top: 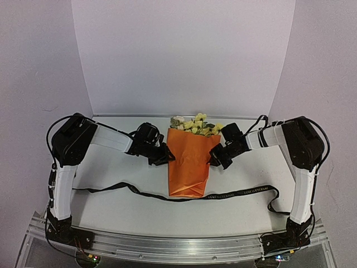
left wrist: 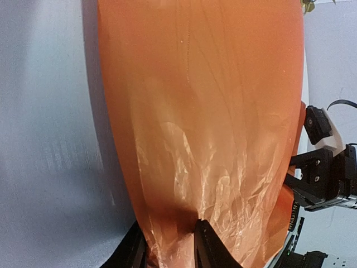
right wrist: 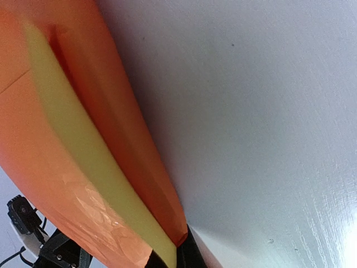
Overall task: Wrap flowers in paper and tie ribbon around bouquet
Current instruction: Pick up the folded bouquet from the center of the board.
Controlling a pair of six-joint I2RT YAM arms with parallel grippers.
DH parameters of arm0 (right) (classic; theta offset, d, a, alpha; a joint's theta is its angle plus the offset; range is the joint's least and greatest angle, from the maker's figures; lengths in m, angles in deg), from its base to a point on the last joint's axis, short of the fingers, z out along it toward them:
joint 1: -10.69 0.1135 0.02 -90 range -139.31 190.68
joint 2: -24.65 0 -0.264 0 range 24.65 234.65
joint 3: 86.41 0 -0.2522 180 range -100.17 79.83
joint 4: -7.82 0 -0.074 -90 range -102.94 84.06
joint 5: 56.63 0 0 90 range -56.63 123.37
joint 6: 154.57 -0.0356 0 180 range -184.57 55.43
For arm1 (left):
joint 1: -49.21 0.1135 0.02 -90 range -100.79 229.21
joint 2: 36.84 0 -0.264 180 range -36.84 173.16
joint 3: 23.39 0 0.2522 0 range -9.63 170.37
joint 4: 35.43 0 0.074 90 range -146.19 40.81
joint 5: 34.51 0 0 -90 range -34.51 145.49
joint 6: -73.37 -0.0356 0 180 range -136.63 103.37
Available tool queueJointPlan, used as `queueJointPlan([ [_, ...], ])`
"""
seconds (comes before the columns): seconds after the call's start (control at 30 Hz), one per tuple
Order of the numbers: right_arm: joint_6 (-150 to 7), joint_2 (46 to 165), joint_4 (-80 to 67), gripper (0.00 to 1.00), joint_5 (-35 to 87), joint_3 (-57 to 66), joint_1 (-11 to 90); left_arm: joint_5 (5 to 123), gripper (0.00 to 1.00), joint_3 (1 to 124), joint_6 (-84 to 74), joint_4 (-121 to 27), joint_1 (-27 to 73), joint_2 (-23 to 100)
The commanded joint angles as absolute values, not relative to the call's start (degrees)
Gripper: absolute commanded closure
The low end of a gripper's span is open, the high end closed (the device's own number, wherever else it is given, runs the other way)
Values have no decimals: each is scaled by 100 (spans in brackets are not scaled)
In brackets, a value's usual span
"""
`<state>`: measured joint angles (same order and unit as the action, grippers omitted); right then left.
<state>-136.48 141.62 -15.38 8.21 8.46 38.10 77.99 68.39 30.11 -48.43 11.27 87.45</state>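
Between the two grippers, near the middle of the white table [top: 122, 206], the bouquet [top: 188, 177] is lying with its length running away from the arm bases; the flowers [top: 195, 125] are poking out of its far end, pale yellow and cream with some green among them, while the paper [top: 187, 156] is covering the stems as an orange wrap that is narrowing a little toward the near end; the ribbon [top: 240, 192] is stretching across the table from left to right, passing under the near tip of the wrap and trailing off well to either side, its right end curling toward the right arm's base; the left gripper [top: 165, 156] is sitting right against the left edge of the wrap about halfway along it, and the right gripper [top: 214, 158] is sitting against the right edge at about the same height, so the wrap is lying directly between them; in the left wrist view the fingers [left wrist: 205, 245] are standing partly apart with crinkled, glossy orange sheet bunching up between them and touching both, so this gripper is closing on a fold of the wrap; in the right wrist view the fingers [right wrist: 191, 252] are pressing tightly together on the edge of the sheet, where its yellow side is showing as a long strip between two orange layers, so this gripper is clamping the thin edge just above the tabletop.
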Motion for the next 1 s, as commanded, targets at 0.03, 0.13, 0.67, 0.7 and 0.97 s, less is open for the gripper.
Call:
queueJointPlan([
  [0.03, -13091, 13787, -2310, 100, 789, 498, 3846, 7898, 86, 7168, 2917, -4883, 1124, 8716],
  [0.13, -12942, 13726, -2501, 100, 789, 411, 3853, 7962, 98, 7283, 2871, -5079, 1124, 8645],
  [0.67, -12409, 13316, -3410, 100, 909, 160, 4005, 8213, 100, 7730, 2877, -5861, 1123, 8131],
  [0.7, -12408, 13291, -3426, 100, 908, 182, 4022, 8212, 100, 7699, 2883, -5889, 1120, 8075],
  [0.97, -12368, 13108, -3442, 100, 986, 493, 4212, 8225, 100, 7257, 2939, -5932, 991, 7638],
])
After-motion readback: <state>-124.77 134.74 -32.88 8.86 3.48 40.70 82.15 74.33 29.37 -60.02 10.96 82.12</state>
